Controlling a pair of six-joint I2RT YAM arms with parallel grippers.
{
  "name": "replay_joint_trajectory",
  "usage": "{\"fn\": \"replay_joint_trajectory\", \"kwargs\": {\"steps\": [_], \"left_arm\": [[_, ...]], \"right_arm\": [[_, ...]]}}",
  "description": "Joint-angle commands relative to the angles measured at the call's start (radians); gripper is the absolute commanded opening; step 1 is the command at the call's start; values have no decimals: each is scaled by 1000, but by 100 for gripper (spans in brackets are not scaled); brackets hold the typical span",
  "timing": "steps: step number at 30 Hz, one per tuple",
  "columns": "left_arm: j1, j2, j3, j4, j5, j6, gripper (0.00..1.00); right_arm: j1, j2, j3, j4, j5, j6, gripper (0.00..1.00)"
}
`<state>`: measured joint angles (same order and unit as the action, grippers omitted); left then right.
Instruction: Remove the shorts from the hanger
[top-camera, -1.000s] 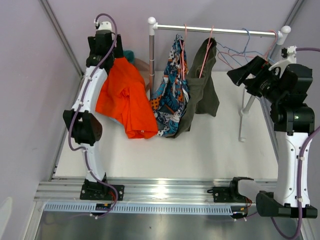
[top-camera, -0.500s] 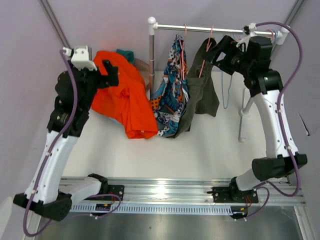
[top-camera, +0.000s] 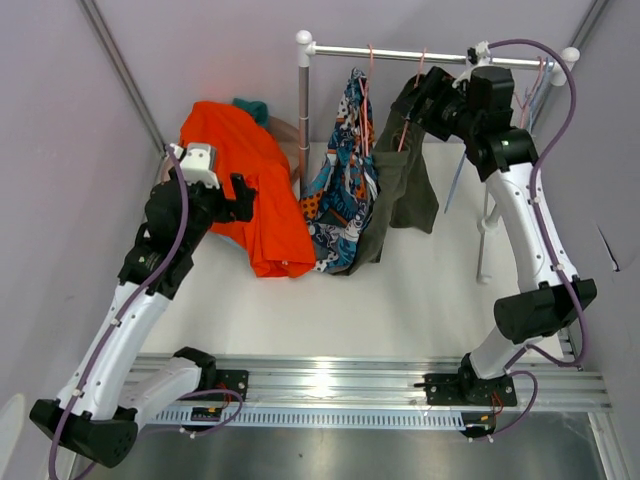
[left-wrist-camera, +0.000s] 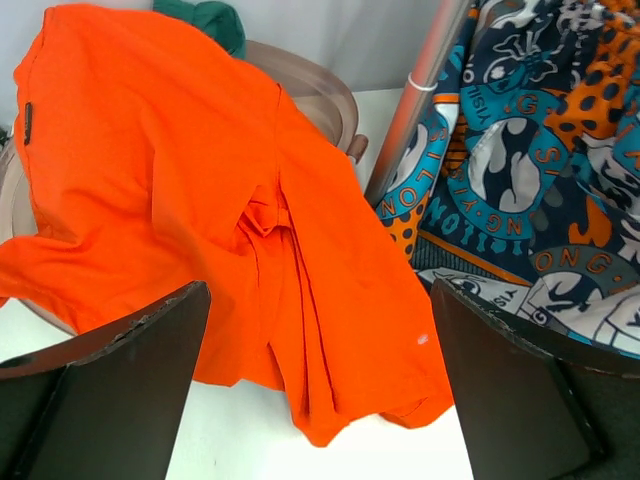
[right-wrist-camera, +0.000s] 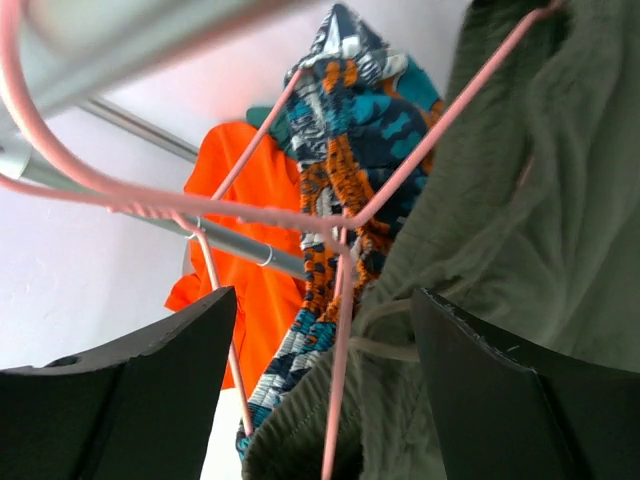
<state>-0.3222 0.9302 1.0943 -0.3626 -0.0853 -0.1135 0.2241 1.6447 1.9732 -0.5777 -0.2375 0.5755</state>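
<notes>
The worry starts with the white-capped metal clothes rail (top-camera: 430, 56). A sideways tug could rock it, or drag along the teal, orange, white and navy printed cloth shorts (top-camera: 345, 190) that hang from it.

Beside those hang the olive green soft cloth shorts (right-wrist-camera: 520, 200), on a thin pink wire hanger (right-wrist-camera: 345, 300). If the jaws pinch wire together with cloth, I'd expect the pull to bring the hanger too, or bend it.

The right gripper (right-wrist-camera: 323, 290) is up by the rail with its fingers apart and nothing clamped. The hanger wires and the olive waistband sit in the gap between them.

The left gripper (left-wrist-camera: 320, 290) is spread wide and empty. It hovers above the bright orange cloth shorts (left-wrist-camera: 180, 200), which lie off the rail, draped over a tan round tub (left-wrist-camera: 320, 85).
</notes>
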Motion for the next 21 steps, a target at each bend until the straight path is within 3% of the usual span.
{"fn": "replay_joint_trajectory", "kwargs": {"steps": [1, 4, 6, 8, 12, 17, 21], "left_arm": [[3, -36, -17, 76, 32, -9, 98], [3, -47, -39, 93, 35, -9, 98], [3, -54, -62, 109, 38, -11, 98], [3, -63, -77, 126, 38, -9, 98], [3, -65, -105, 136, 38, -8, 98], [2, -62, -103, 145, 77, -12, 98], [-18, -53, -61, 149, 234, -17, 98]], "right_arm": [[37, 46, 47, 58, 33, 20, 76], [55, 73, 72, 56, 50, 20, 61], [58, 84, 85, 55, 59, 18, 40], [61, 87, 90, 52, 66, 14, 33], [63, 73, 92, 39, 87, 9, 0], [61, 44, 117, 15, 112, -3, 0], [63, 43, 211, -52, 139, -35, 0]]}}
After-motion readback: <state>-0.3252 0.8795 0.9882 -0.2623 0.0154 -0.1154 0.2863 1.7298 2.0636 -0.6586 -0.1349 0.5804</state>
